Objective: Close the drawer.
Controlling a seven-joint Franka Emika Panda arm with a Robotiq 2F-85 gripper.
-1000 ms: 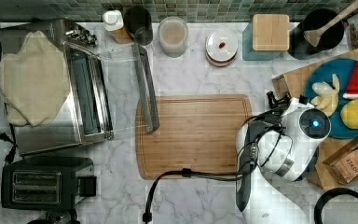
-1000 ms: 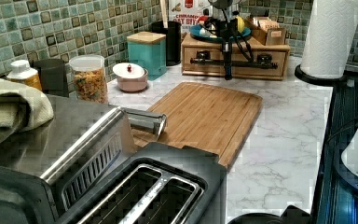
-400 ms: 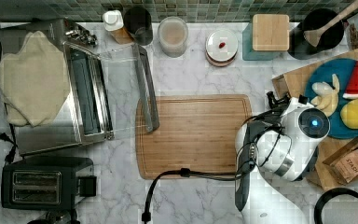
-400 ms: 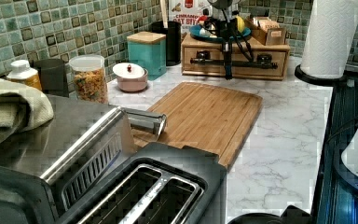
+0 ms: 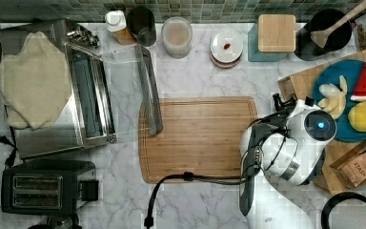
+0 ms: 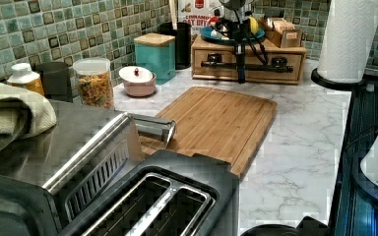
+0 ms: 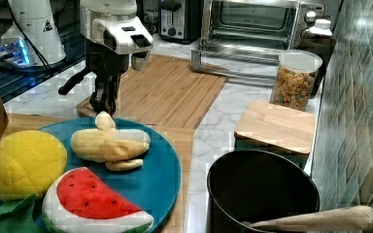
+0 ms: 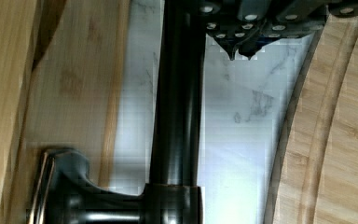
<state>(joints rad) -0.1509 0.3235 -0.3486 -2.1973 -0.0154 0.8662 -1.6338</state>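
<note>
Nothing has visibly moved since the earlier frames. Gripper (image 8: 242, 49) fingertips meet, pinched together with nothing between, just beside the drawer's dark bar handle (image 8: 177, 98). Drawer (image 6: 248, 61) sits in a wooden box under the blue plate (image 7: 162, 170) of toy fruit. Cutting board (image 5: 198, 138) lies just beside. Left view alone shows the drawer's whole front.

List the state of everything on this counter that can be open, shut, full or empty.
drawer: pushed in, about flush with its box.
gripper: shut, beside the drawer handle.
toaster oven: door folded down, open.
cereal jar: lidded, mostly full.
teal canister: wooden lid on.
toaster: slots empty.
</note>
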